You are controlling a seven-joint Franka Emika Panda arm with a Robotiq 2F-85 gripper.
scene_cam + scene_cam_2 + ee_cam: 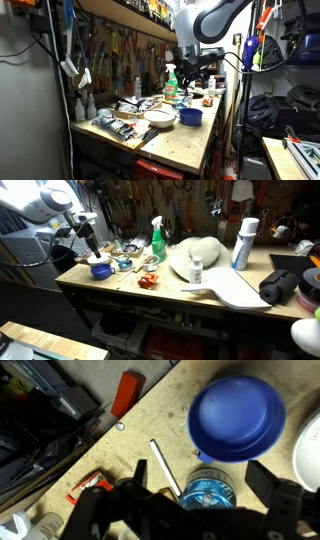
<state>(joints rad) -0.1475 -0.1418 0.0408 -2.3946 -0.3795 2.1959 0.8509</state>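
Observation:
In the wrist view my gripper (198,482) is open, its two black fingers spread on either side of a small blue round spool or tin (210,491) lying on the wooden workbench. A blue bowl (237,417) sits just beyond it, and a thin white stick (165,466) lies beside the tin. In both exterior views the gripper (193,82) (93,248) hangs a little above the blue bowl (190,116) (101,270). Nothing is held.
A green spray bottle (171,80) (158,240), a white bowl (159,118), a white curved board (215,265), a white-blue bottle (244,243), orange items (148,280) (126,390), tools (120,125) and black cables (40,420) crowd the bench. A tool wall stands behind.

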